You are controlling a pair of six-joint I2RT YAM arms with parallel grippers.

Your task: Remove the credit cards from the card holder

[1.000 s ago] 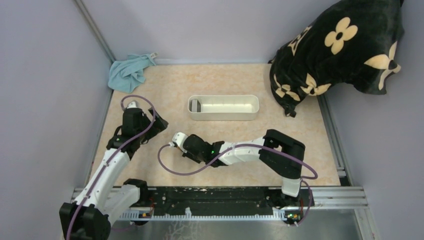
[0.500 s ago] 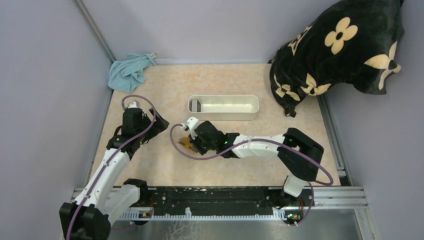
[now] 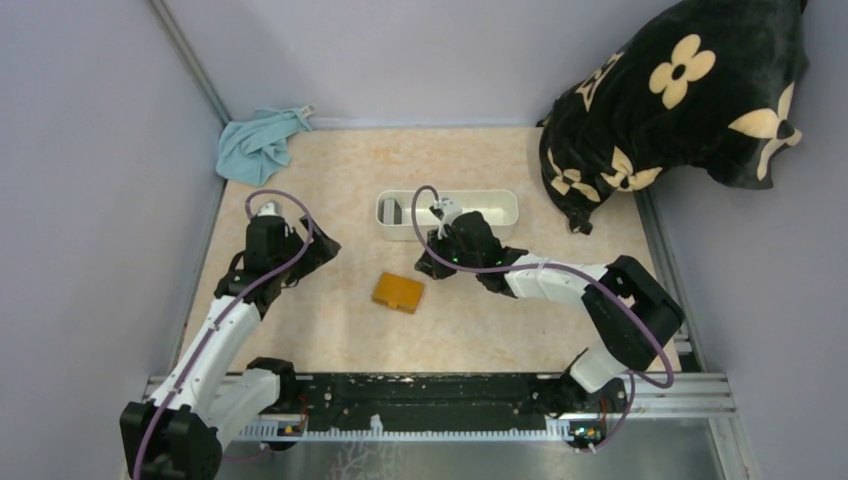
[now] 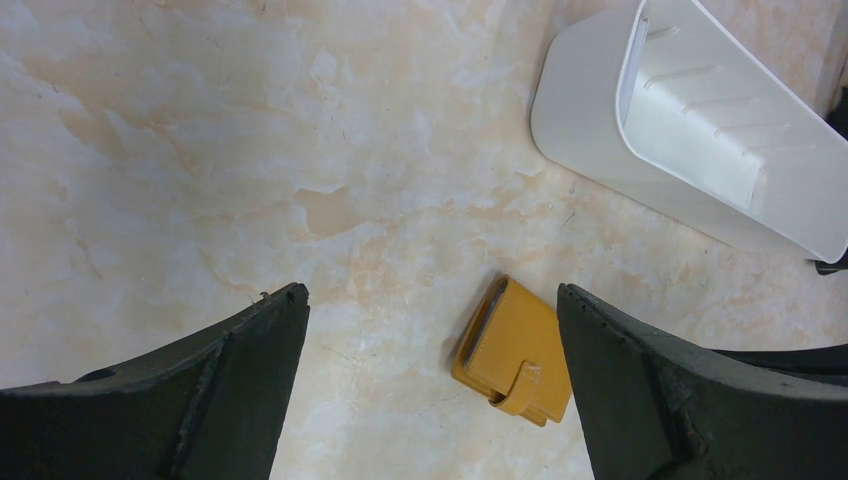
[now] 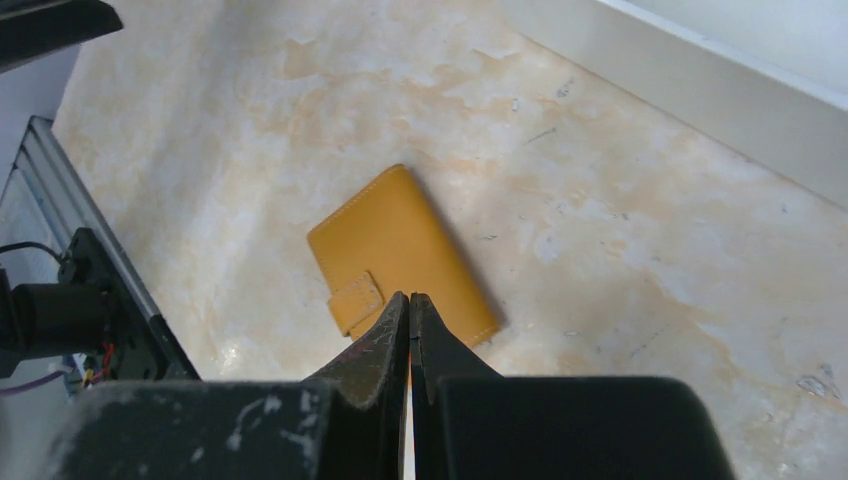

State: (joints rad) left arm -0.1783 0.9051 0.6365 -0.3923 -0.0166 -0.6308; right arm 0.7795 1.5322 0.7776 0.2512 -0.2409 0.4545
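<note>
- Top view: the card holder lies flat on the table, in front of the white tray and between the two arms. The left gripper is spread wide and empty. The right gripper hangs near the tray, pressed closed.
- Left wrist view: the spread fingers frame bare table, and the card holder lies near one of them, untouched.
- Right wrist view: the fingertips are clenched on nothing, with the card holder below them.

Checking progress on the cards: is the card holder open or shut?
Shut: the card holder lies flat, its strap closed across the front.
</note>
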